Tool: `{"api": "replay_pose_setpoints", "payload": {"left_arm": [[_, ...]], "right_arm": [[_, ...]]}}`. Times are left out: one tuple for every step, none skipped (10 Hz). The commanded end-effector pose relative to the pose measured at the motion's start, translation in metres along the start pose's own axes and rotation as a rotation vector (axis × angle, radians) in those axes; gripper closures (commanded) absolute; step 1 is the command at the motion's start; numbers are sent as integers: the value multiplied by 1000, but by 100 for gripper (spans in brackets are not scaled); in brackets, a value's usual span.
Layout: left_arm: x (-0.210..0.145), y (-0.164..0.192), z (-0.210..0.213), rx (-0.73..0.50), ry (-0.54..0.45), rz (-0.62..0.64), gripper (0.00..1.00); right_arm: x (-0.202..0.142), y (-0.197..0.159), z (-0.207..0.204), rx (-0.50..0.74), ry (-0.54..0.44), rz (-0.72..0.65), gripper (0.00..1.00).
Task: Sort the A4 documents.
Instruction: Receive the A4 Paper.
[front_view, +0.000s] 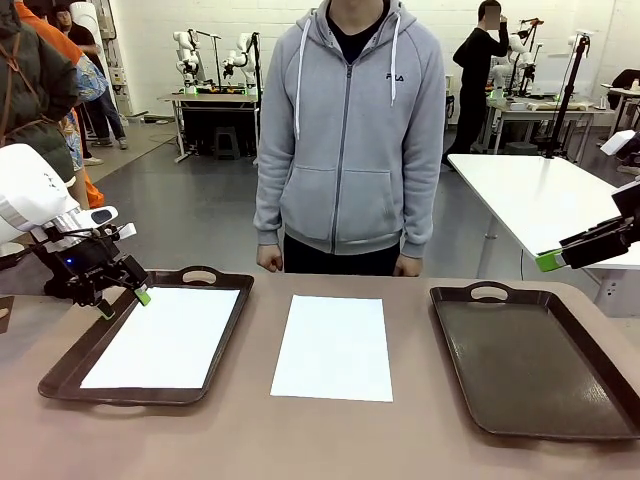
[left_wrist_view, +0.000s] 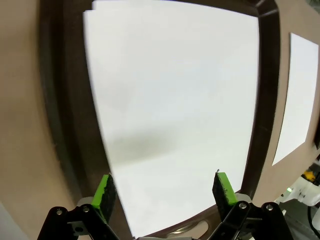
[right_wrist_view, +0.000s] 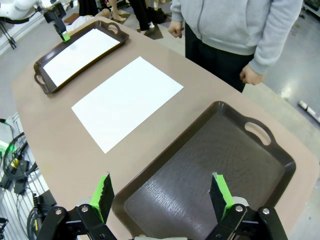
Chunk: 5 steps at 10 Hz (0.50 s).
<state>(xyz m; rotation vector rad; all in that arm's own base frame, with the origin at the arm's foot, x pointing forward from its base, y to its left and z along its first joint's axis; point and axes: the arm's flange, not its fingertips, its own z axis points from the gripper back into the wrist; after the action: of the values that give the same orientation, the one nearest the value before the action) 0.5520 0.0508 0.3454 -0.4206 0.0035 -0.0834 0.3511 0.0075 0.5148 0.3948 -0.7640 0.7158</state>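
left gripper (front_view: 124, 303) jaws spread, holding nothing, over far corner of left tray (front_view: 88, 350), A4 sheet (front_view: 165, 337) lying flat inside it, 2nd A4 sheet (front_view: 333, 347) on table (front_view: 300, 440) between the 2 trays, right gripper (front_view: 550, 262) jaws spread above right tray (front_view: 530, 360)

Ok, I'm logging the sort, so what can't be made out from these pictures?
- Sheet count in the left tray: the paper shows a second edge at one corner in the left wrist view; how many lie stacked is hidden underneath.
- Undersides of that paper and the middle sheet: they lie flat on tray and table.
- Right arm: the front view's right edge cuts off most of it.
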Motion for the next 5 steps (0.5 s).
{"api": "replay_pose_setpoints", "payload": {"left_arm": [[22,-75,8,15,-25,-196,0],[18,-116,40,42,-98,-364,0],[6,-145,73,71,-182,-489,0],[-14,-166,100,114,-272,-587,0],[-40,-179,125,23,-349,-727,0]], "right_arm": [[-1,-1,-2,17,-7,-2,0],[-1,-1,-2,17,-7,-2,0],[-1,-1,-2,17,-7,-2,0],[-1,-1,-2,17,-7,-2,0],[-1,-1,-2,17,-7,-2,0]]}}
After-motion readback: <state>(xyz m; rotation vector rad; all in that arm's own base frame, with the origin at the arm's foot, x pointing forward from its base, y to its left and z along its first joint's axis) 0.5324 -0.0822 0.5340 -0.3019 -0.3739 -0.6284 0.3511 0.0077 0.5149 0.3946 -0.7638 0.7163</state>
